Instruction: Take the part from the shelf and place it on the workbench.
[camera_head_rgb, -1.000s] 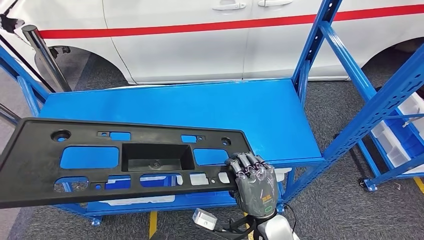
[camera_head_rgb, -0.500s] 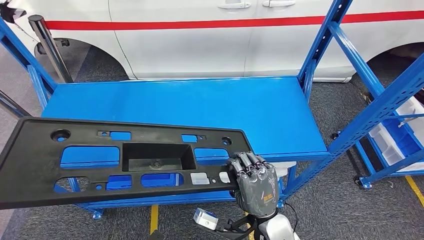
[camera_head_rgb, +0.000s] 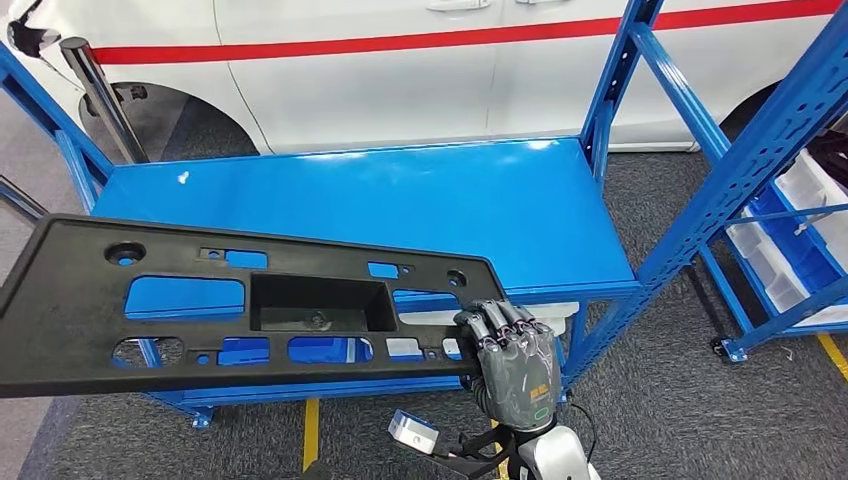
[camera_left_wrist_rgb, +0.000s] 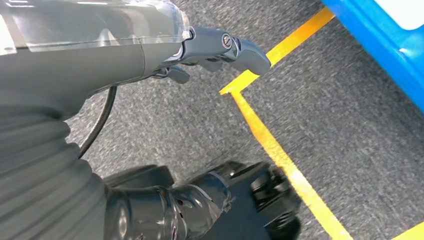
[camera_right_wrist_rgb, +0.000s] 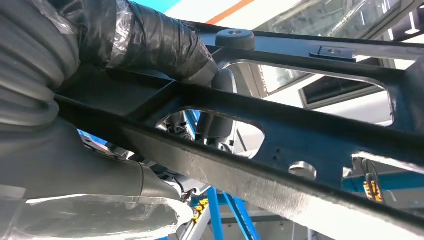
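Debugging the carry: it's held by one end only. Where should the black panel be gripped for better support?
A guess: the black panel is long, and the right hand grips only its right end. Adding the left hand, hanging near the floor, under the free left end, fingers through a cutout, should support it better.

Right hand (camera_head_rgb: 512, 365): raised in front of the body, fingers (camera_head_rgb: 497, 327) curled over the near edge of the black part (camera_head_rgb: 200, 310), gripping it. Left hand (camera_left_wrist_rgb: 210, 47): hanging low, fingers loosely apart, holding nothing.
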